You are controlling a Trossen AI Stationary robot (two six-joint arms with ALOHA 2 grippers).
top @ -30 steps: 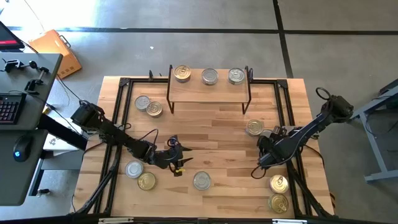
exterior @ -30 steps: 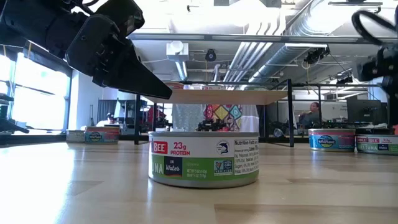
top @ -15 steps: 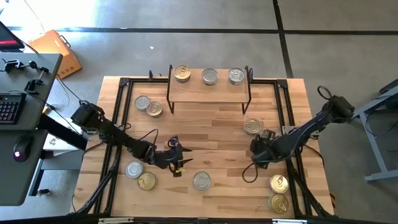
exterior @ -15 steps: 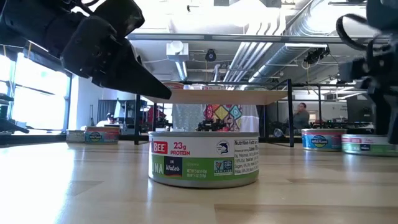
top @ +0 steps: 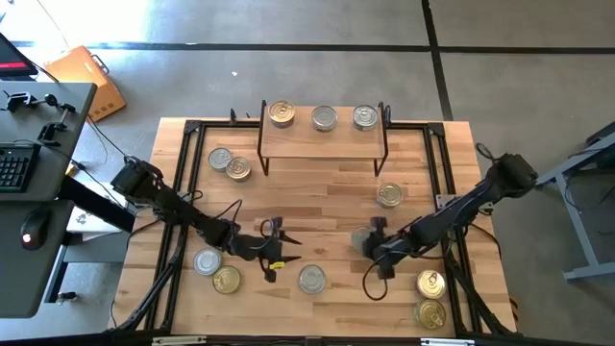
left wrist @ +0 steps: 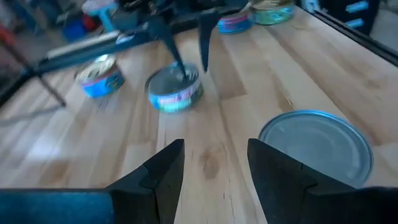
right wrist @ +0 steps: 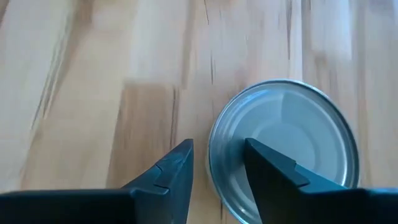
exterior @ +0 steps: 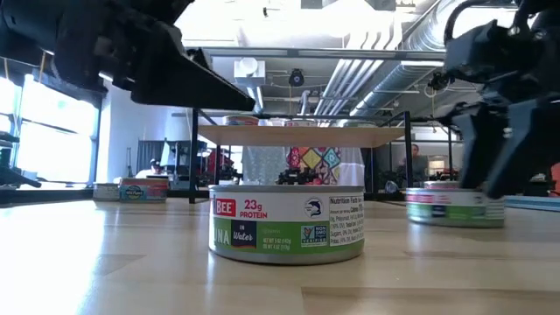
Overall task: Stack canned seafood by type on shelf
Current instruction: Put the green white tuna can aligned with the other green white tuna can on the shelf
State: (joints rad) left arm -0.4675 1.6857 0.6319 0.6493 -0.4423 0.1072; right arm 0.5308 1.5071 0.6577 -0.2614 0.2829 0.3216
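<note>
A: Listing what stands on the table. Item one: the shelf (top: 322, 139), at the far middle, bears three tins in a row, one gold-lidded (top: 281, 113) and two silver-lidded (top: 324, 118). No stack is begun on it yet.

B: And the loose stock?

A: Two tins just beside the shelf's left leg (top: 230, 163); one gold tin (top: 389, 195) to its right, below; two at the near left (top: 216, 271); two gold ones at the near right corner (top: 430, 298); one silver tin (top: 311, 279) at the near middle, the green-labelled tuna in the low view.

B: The arms?

A: The right gripper (top: 369, 243) is at a silver-lidded tin (right wrist: 283, 146) in mid-table. In its wrist view one finger (right wrist: 270, 165) lies over the lid and the other (right wrist: 171, 168) on bare wood beside the rim, so the jaws stand apart astride the wall. I cannot tell whether they pinch it yet. The left gripper (top: 272, 252) hangs just left of the near-middle tin, jaws parted and empty.

B: So which step?

A: By my reading, seizing one silver tin for carriage to the shelf. Next move calls for a firm close on the rim, a lift clear of the table, and a level set-down on a matching silver tin, centred so it does not slide off.
</note>
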